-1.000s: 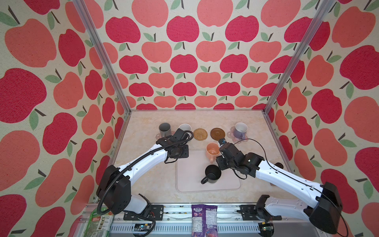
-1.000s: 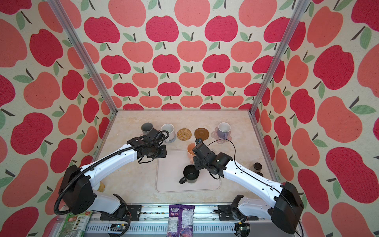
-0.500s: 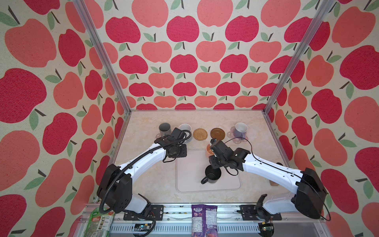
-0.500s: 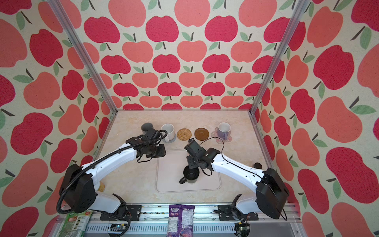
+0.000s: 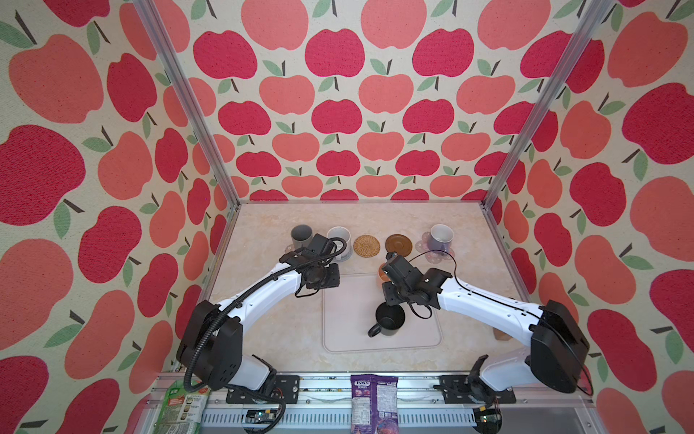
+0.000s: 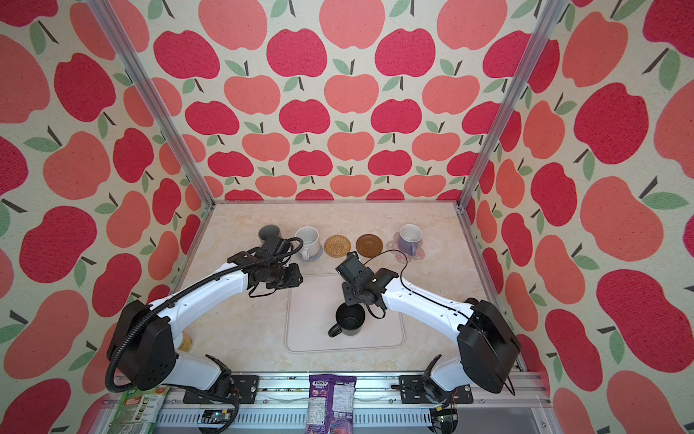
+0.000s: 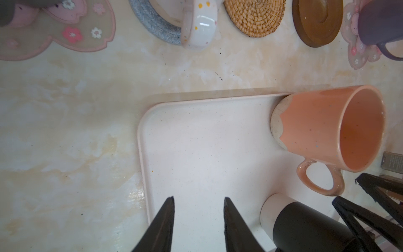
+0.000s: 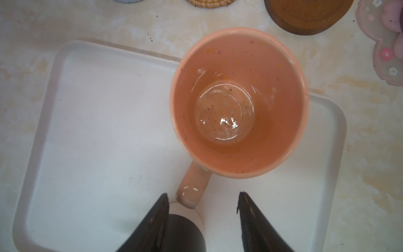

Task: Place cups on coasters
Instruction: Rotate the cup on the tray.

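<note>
The peach-orange cup (image 8: 237,102) stands upright at the far edge of the pale tray (image 8: 87,131), mostly hidden under my right wrist in both top views. My right gripper (image 8: 203,196) hangs open over its handle (image 8: 189,194), gripping nothing. The black cup (image 5: 390,319) stands on the tray nearer the front. My left gripper (image 7: 198,199) is open and empty over the tray's far left corner. The grey cup (image 5: 301,233), white cup (image 5: 338,236) and lavender cup (image 5: 441,236) stand on coasters. The rattan coaster (image 5: 366,245) and brown coaster (image 5: 398,244) are bare.
The cups and coasters form one row across the back of the marble table (image 5: 263,338). Apple-patterned walls close in three sides. Snack packets (image 5: 373,398) lie on the front rail. My two wrists are about a tray's width apart.
My right arm has swung left and now covers the peach-orange cup, which showed beside it a second ago. Its jaws have narrowed slightly. The left arm has barely moved.
</note>
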Available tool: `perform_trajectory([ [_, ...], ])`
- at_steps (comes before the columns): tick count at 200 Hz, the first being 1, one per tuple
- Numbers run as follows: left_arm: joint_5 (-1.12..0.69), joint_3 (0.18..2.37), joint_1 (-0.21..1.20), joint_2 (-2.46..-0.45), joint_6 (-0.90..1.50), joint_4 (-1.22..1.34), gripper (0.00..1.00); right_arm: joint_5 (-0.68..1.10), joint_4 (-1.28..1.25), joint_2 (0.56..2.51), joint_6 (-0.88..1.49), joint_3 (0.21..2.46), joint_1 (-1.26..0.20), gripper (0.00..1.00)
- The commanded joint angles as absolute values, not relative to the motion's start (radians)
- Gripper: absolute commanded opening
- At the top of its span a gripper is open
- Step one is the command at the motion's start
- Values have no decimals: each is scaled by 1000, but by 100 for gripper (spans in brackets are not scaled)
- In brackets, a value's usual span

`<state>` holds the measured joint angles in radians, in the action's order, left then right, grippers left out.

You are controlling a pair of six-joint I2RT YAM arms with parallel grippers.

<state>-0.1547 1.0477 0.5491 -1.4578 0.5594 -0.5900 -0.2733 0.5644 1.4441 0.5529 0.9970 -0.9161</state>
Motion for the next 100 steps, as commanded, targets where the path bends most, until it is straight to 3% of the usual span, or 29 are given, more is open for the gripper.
perform_trajectory([
  [1, -173, 1040, 543, -1450, 563, -574, 40, -313, 570, 1424, 581, 978, -902, 53],
  [100, -176, 1055, 539, -1490, 565, -585, 40, -379, 663, 1384, 547, 934, -870, 54],
])
